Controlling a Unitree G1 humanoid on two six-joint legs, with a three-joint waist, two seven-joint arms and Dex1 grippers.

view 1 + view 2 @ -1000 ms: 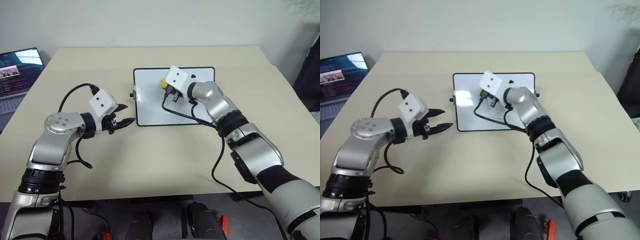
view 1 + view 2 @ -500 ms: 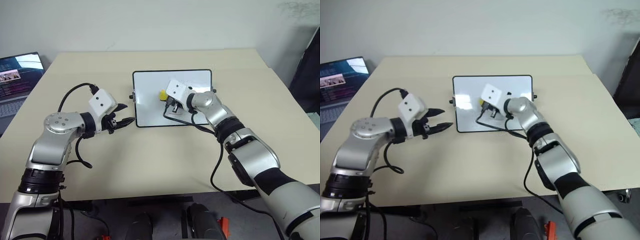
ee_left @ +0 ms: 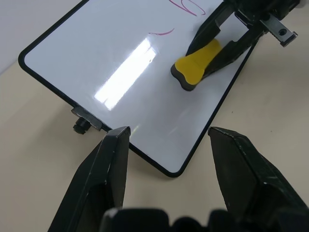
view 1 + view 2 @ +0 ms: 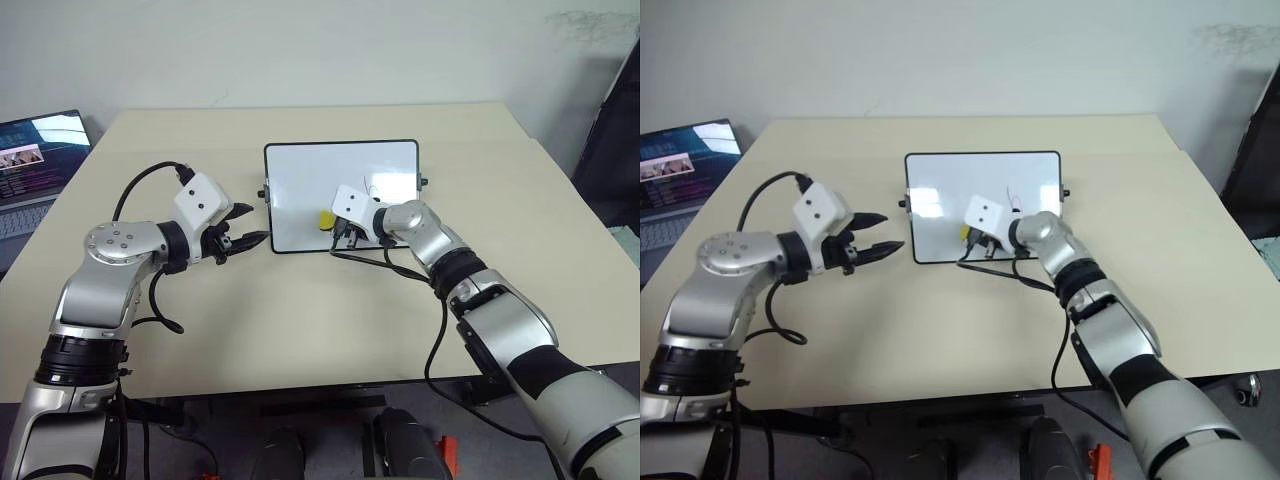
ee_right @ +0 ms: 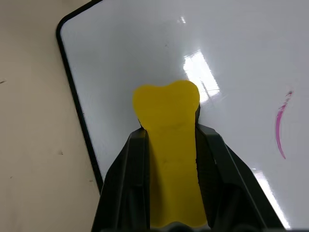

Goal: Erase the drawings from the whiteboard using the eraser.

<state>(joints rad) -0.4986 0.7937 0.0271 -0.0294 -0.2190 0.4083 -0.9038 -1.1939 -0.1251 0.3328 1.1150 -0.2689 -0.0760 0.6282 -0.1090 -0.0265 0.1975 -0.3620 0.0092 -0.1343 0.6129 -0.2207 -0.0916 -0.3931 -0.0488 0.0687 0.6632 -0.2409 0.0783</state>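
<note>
The whiteboard [image 4: 300, 175] lies flat at the table's middle, black-framed, with a knob [image 3: 81, 126] on its left short side. Faint reddish drawings [image 4: 373, 190] sit on its right half, and a curved stroke [image 5: 281, 124] and a short line [image 3: 161, 33] show in the wrist views. My right gripper [image 4: 334, 222] is shut on the yellow eraser [image 4: 326, 218], whose tip rests on the board near its front edge, left of the strokes. My left gripper [image 4: 255, 223] hovers open just off the board's front left corner, its fingers [image 3: 113, 154] empty.
An open laptop [image 4: 35, 150] stands at the table's far left edge. A dark object [image 4: 612, 140] stands off the right side. Bare tan table [image 4: 300, 310] stretches in front of the board and to its right.
My right gripper has carried the eraser down the board from its upper middle to its front edge. The left arm has stayed put.
</note>
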